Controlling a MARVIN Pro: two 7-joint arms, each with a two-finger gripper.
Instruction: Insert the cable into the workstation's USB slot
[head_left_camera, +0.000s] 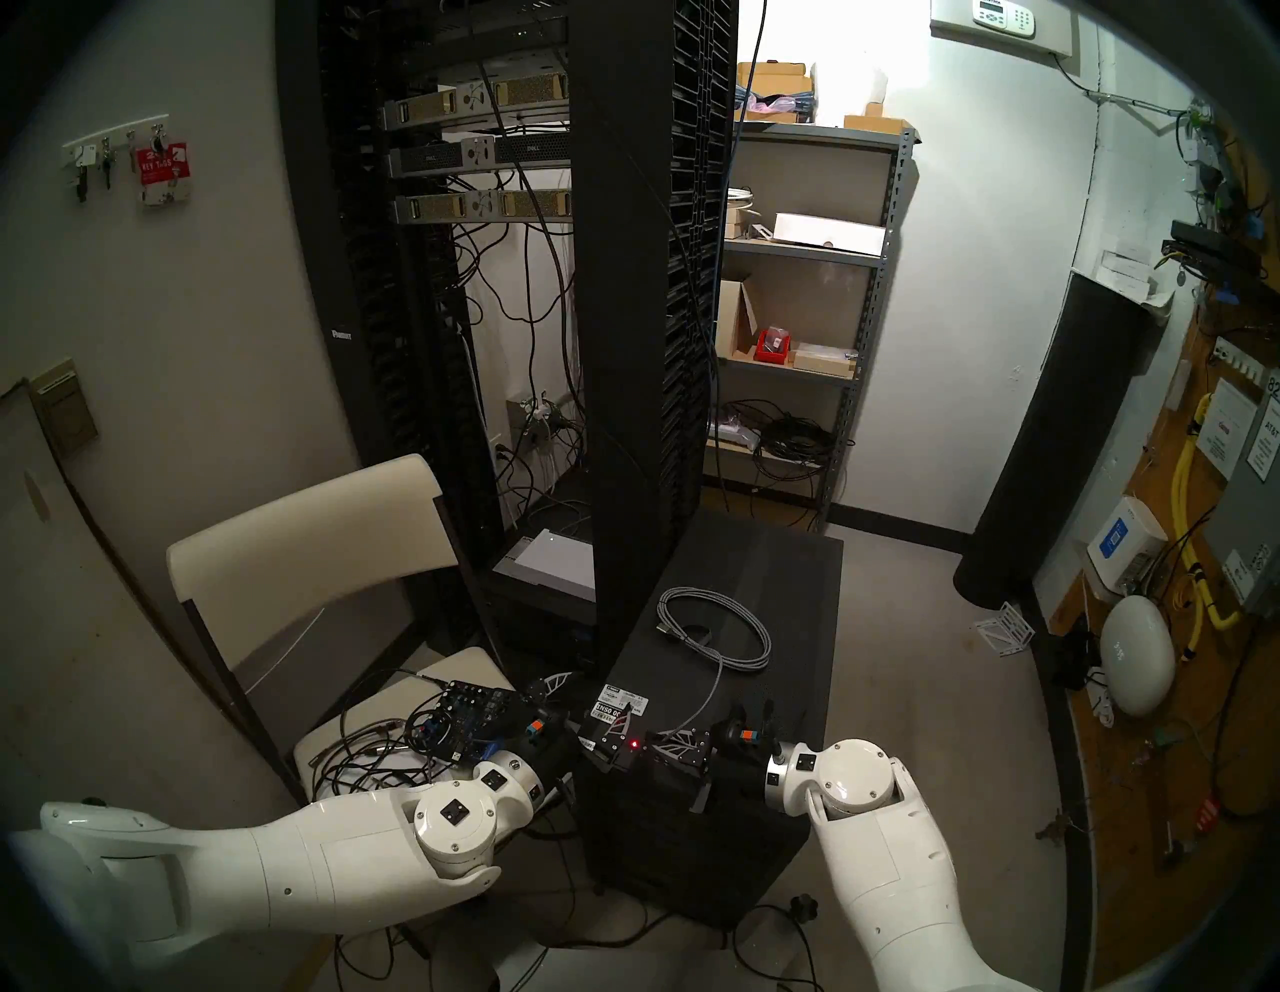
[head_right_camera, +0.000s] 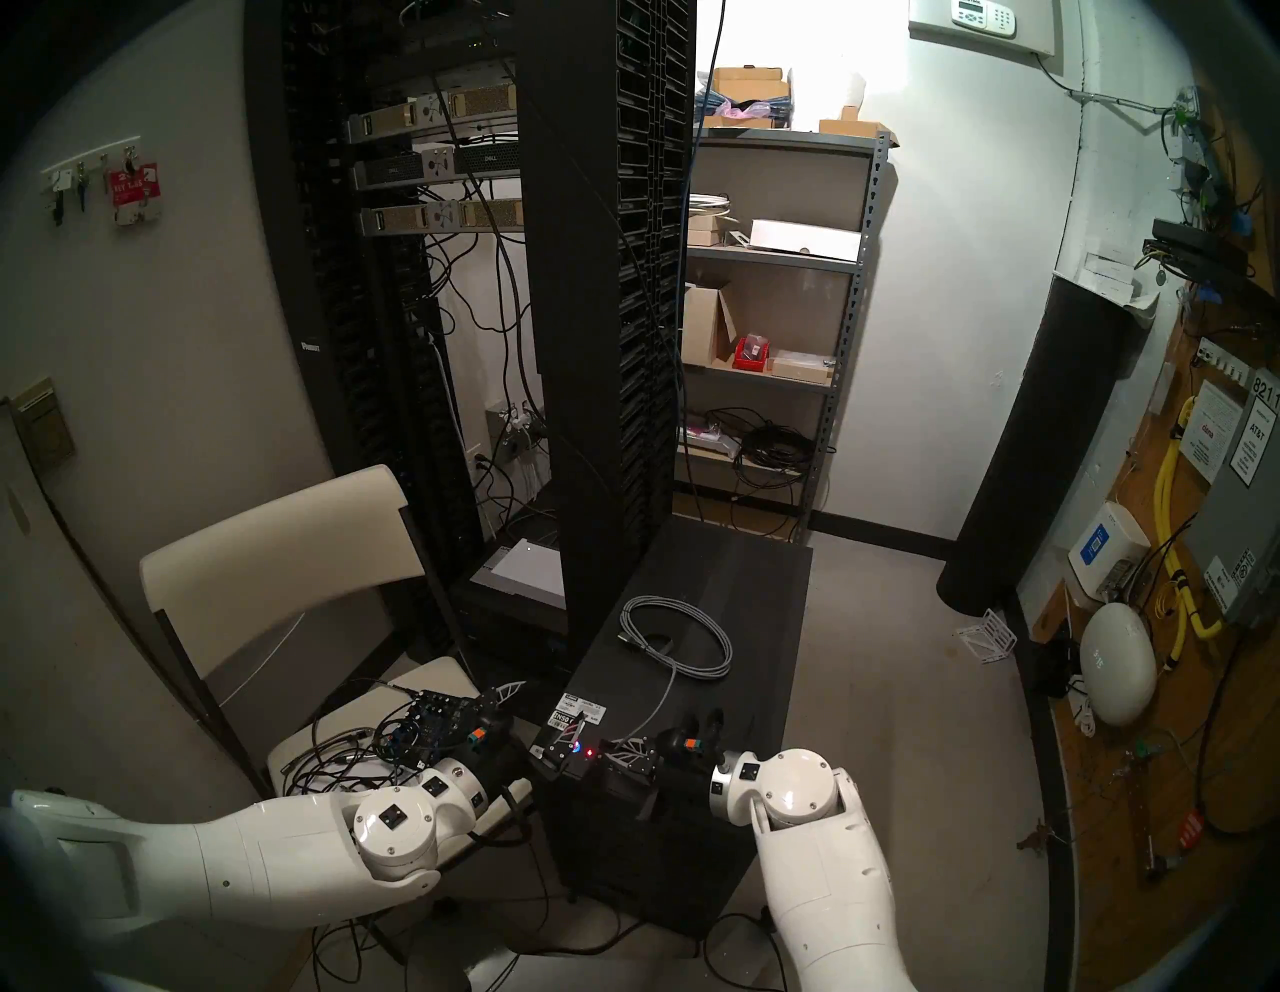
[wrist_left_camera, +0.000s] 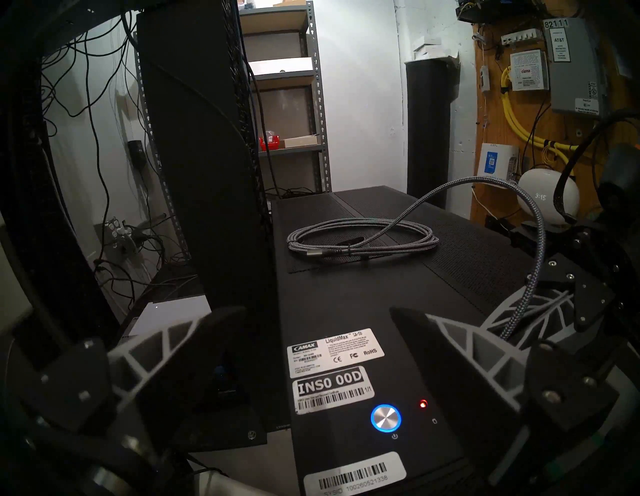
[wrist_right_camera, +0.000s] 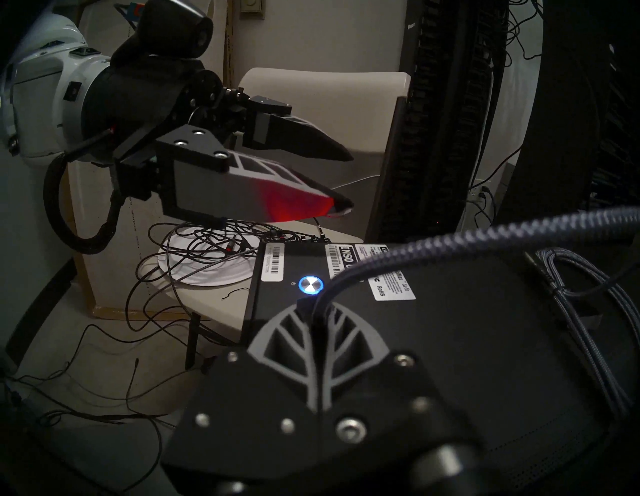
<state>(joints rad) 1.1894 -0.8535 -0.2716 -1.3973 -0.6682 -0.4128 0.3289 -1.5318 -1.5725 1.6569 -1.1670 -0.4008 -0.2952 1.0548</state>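
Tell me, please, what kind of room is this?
Most likely a small server or network closet. A tall black server rack holds rack-mounted units and hanging wires, a wall panel carries thick yellow cables and telecom boxes, and a metal shelf stores cardboard boxes and spare cables.

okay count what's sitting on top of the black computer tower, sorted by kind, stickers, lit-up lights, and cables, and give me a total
On top of the workstation:
White stickers: 3
Lit lights: 2, the blue-ringed button and the small red light
Braided grey cable: 1, coiled, one end running up into the right gripper
Total: 6
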